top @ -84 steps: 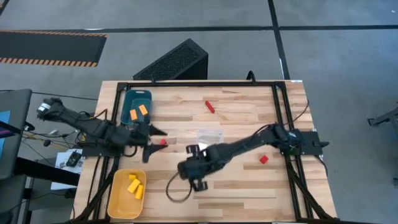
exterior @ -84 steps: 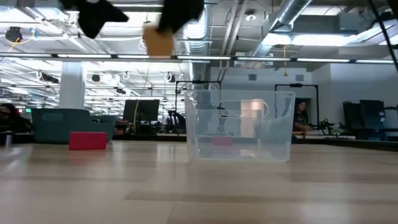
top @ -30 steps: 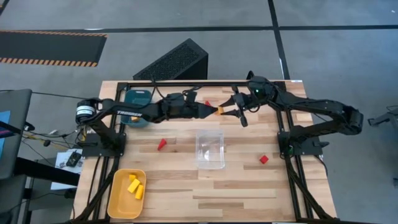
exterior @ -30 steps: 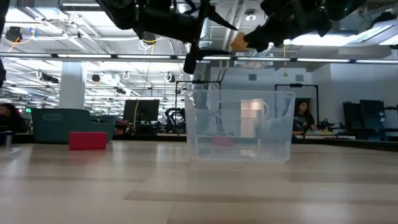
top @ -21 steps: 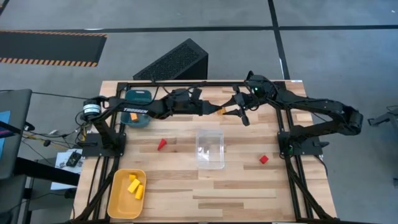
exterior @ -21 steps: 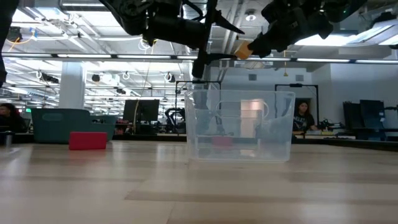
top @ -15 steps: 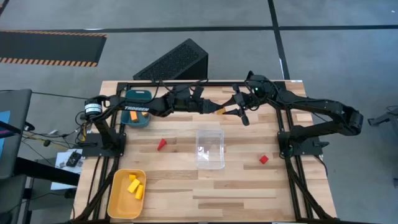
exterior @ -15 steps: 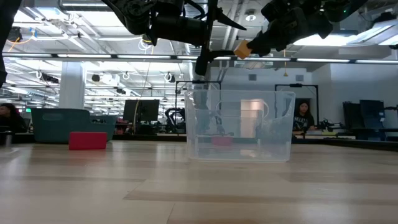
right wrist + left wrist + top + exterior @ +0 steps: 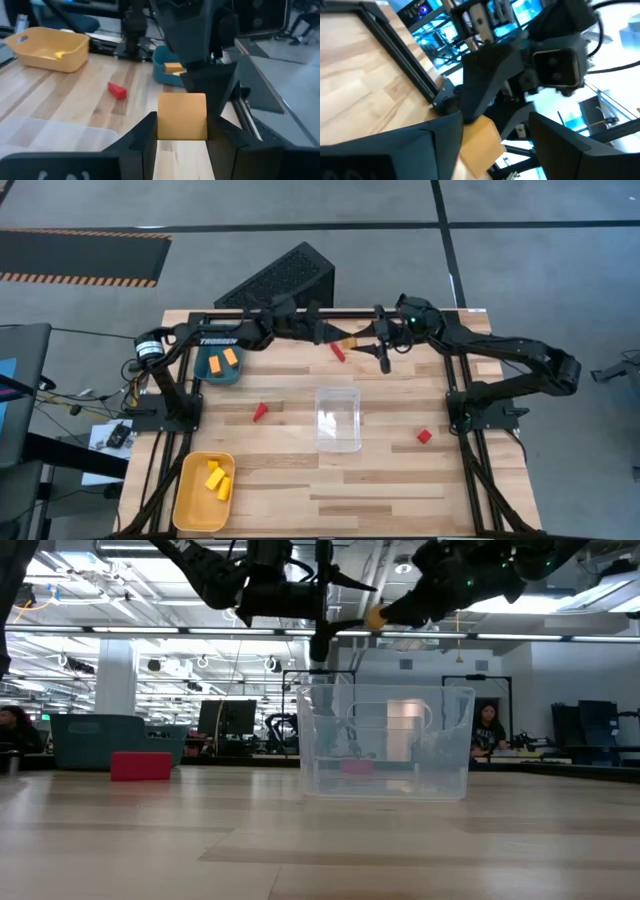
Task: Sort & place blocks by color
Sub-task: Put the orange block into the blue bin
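Note:
An orange block (image 9: pixel 348 340) hangs in the air near the table's far edge, held by my right gripper (image 9: pixel 362 341), which reaches in from the right. From the left my left gripper (image 9: pixel 333 338) meets it, open. In the left wrist view its fingers stand on either side of the block (image 9: pixel 480 145), with a gap showing on one side. Three red blocks (image 9: pixel 338 352) (image 9: pixel 260 412) (image 9: pixel 424 436) lie on the table. Two orange blocks (image 9: pixel 222 361) lie in the blue tray (image 9: pixel 205 370), and yellow blocks (image 9: pixel 217 478) in the yellow tray (image 9: pixel 190 505). My right gripper pinches the orange block by two opposite sides (image 9: pixel 182 117) between its two fingers (image 9: pixel 145 135). The fingers come about level from the table's right side. The block is lifted clear, high above the table (image 9: pixel 376 616).
A clear plastic box (image 9: pixel 338 418) stands mid-table, below and nearer than the meeting grippers. A black frame (image 9: pixel 300 314) runs along the far edge, close behind both hands. The near half of the tabletop is mostly bare wood.
My left arm has swung toward the table's far edge, uncovering the blue tray, and its gripper has stayed at the orange block. The block, in my right gripper, has shifted slightly toward the far edge with it.

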Robot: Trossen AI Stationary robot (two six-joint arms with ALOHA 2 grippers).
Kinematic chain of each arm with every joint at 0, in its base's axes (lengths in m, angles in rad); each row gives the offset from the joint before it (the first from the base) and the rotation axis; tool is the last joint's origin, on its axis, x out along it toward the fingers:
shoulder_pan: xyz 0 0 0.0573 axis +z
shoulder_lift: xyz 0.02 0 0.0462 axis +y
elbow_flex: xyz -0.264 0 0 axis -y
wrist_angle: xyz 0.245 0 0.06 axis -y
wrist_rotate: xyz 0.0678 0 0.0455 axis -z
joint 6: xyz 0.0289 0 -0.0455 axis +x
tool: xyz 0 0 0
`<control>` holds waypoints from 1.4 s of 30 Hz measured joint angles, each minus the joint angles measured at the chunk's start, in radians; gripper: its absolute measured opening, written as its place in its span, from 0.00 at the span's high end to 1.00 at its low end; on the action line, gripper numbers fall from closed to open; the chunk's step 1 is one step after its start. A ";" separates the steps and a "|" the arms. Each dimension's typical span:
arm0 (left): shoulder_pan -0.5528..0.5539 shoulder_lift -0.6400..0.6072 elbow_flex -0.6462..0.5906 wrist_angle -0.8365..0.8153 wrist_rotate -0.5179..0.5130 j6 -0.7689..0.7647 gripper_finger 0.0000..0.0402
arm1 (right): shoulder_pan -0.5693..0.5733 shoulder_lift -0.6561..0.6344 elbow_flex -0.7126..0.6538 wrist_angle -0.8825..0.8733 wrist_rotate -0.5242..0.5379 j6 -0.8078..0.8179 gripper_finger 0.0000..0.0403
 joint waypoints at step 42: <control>0.029 -0.007 0.036 -0.217 -0.083 0.126 0.35 | 0.049 0.083 0.063 -0.009 0.235 -0.204 0.62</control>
